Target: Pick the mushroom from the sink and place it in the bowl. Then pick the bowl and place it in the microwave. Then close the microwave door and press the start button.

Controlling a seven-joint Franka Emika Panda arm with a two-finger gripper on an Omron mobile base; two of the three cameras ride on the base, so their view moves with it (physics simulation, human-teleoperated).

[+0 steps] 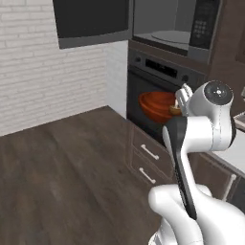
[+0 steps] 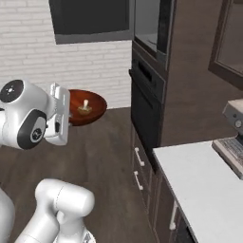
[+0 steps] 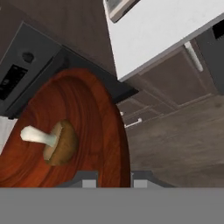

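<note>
Gripping the bowl [image 3: 87, 113] rim, the claw [image 3: 114, 178] holds it level; mushroom [image 3: 54, 142] lies cap down, stem up

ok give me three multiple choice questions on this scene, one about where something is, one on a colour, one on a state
1. Where is the mushroom?
A. in the bowl
B. on the white counter
C. on the microwave turntable

2. What colour is the bowl?
A. pale blue
B. reddish-brown
C. white

3. What state is the microwave door in?
A. shut
C. lying on the floor
B. swung open

Answers:
1. A, the hand view shows it lying on the bowl's inner surface.
2. B, its glossy wood reads reddish-brown in every view.
3. B, the left base view shows the microwave cavity and turntable exposed, with the door panel swung out to the left.

The tool grips the bowl's rim and holds it up in front of the oven, below the microwave.
</note>
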